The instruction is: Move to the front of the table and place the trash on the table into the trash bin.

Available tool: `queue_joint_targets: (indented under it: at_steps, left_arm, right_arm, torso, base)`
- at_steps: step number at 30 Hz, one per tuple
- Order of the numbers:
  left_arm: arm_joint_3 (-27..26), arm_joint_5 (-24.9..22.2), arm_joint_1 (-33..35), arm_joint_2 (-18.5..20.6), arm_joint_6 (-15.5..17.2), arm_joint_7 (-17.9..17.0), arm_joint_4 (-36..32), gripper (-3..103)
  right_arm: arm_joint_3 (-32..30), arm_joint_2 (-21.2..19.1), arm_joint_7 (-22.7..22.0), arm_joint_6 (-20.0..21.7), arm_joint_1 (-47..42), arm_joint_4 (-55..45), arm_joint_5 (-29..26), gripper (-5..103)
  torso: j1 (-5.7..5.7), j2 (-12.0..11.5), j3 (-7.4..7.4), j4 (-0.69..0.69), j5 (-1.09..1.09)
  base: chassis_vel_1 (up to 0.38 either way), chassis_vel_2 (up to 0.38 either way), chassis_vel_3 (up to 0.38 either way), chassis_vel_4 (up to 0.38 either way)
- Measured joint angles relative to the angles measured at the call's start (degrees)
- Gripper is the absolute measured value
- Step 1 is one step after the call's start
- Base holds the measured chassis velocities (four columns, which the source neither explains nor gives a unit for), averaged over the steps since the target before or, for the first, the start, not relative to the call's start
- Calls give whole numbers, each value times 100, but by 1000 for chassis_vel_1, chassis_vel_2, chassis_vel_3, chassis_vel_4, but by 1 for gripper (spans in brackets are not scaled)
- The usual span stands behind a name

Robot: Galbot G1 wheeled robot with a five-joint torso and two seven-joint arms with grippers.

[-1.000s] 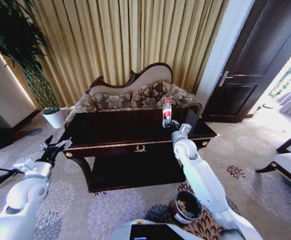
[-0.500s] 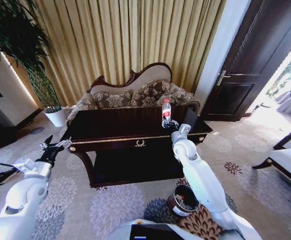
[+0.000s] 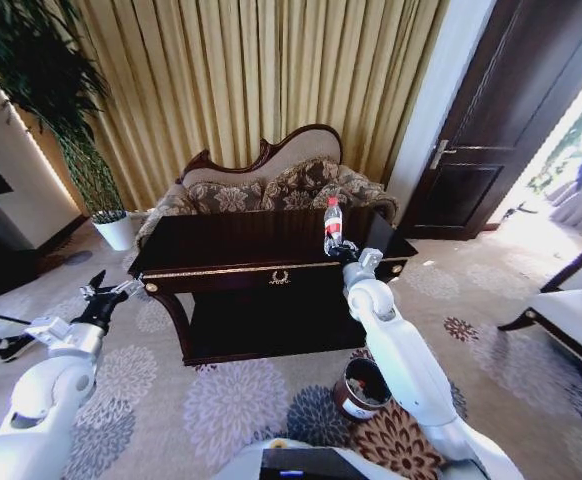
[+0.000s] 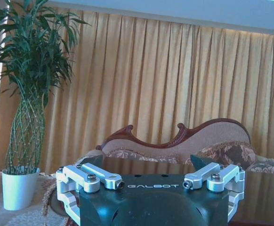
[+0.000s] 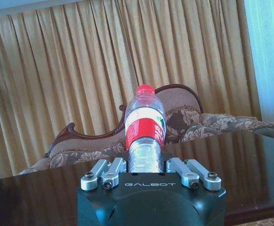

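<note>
The dark glossy table (image 3: 231,250) with gold trim stands straight ahead. A clear plastic bottle (image 3: 333,221) with a red label and red cap stands upright over the table's right part. My right gripper (image 3: 339,248) is shut on its lower body; in the right wrist view the bottle (image 5: 145,126) rises between the fingers of the right gripper (image 5: 145,165). Whether its base touches the tabletop I cannot tell. The reddish-brown trash bin (image 3: 362,389) sits on the carpet beside my right arm, below the table's front right. My left gripper (image 3: 108,293) hangs open off the table's left end, also seen as the left gripper (image 4: 150,175).
A patterned sofa (image 3: 271,188) backs onto gold curtains behind the table. A white plant pot (image 3: 117,231) with a tall plant stands at the far left. A dark door (image 3: 511,120) and a bench frame (image 3: 561,320) lie to the right. Floral carpet lies between me and the table.
The whole picture has shifted slightly, so the camera moved; table and bin now sit a little farther away. The right gripper still holds the bottle.
</note>
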State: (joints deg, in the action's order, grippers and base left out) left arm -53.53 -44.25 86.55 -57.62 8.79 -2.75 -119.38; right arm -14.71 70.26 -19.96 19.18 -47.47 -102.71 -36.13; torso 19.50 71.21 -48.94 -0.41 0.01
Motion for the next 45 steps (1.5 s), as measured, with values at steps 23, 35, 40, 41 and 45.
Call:
queue_joint_targets:
  at_steps: [23, 35, 40, 41, 45]
  left_arm:
    - [-143, -338, 69, 398, -39, 74, 63, 100]
    - [-148, -344, 106, 385, -39, 75, -7, 100]
    - [-126, -343, 96, 355, -37, 75, -33, 100]
    - [-115, -342, 87, 346, -37, 75, -35, 100]
    - [-95, -339, 78, 325, -34, 73, -37, 100]
  right_arm:
    - [86, -994, 2049, -1296, 597, 2230, -242, 32]
    - [59, -1133, 2107, -1360, 554, 2220, -344, 32]
    - [45, -1071, 2076, -1368, 534, 2116, -342, 32]
    - [38, -1042, 2064, -1366, 519, 2085, -331, 32]
    - [28, -929, 2011, -1361, 453, 2027, -306, 32]
  torso:
    - [0, 0, -1, 0, 0]
    - [0, 0, 0, 0, 0]
    - [0, 0, 0, 0, 0]
    - [0, 0, 0, 1, 0]
    - [0, 0, 0, 0, 0]
  base:
    - [58, -58, -57, 60]
    - [44, -33, -39, 40]
    - [10, -7, -9, 9]
    - [0, 0, 0, 0]
    - [0, 0, 0, 0]
